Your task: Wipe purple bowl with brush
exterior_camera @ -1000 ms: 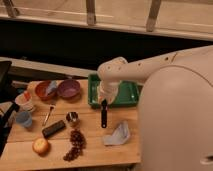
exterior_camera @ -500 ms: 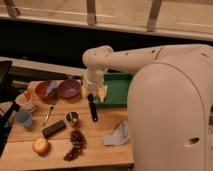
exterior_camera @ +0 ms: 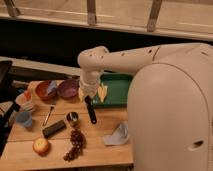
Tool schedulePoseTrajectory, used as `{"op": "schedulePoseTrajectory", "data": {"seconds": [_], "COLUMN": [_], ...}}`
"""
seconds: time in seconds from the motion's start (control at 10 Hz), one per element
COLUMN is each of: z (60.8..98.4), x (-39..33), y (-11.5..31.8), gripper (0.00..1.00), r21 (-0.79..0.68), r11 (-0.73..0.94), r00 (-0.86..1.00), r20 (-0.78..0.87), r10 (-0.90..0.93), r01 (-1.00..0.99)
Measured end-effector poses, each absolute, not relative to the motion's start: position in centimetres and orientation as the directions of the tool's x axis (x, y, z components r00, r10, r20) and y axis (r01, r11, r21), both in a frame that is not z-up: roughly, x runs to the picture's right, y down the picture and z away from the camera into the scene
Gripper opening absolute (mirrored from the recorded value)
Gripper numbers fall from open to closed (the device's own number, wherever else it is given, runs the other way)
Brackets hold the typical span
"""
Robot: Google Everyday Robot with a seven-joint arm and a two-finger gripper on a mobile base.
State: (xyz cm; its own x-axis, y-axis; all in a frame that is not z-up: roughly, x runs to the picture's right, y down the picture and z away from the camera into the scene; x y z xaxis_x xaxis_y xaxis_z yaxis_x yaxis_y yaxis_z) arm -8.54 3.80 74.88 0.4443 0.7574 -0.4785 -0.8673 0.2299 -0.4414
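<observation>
Purple bowl [exterior_camera: 68, 88] sat on the wooden counter [exterior_camera: 100, 152], just to the camera's left of the gripper [exterior_camera: 91, 94]. The jaws were clenched on the brush [exterior_camera: 91, 112], which hung nearly upright with its black handle pointing down at the counter. The coming move looked like a short carry leftward over the bowl. An orange-brown bowl [exterior_camera: 46, 89] sat just to its left, and a green tray [exterior_camera: 120, 92] lay to the right.
</observation>
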Motion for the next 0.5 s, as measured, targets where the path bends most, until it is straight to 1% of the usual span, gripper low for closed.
{"op": "schedulePoseTrajectory", "data": {"seconds": [0.2,0.5], "z": [75.3,77.5], "x": [-8.3,-8.6], "y": [2.9,0.2], "gripper": [0.00,0.00], "r21": [-0.433,-0.455], "r11": [0.243,0.282], "r00": [0.448,0.490], "r20": [-0.473,-0.444], "r10": [0.759,0.750], "r01": [-0.868,-0.844]}}
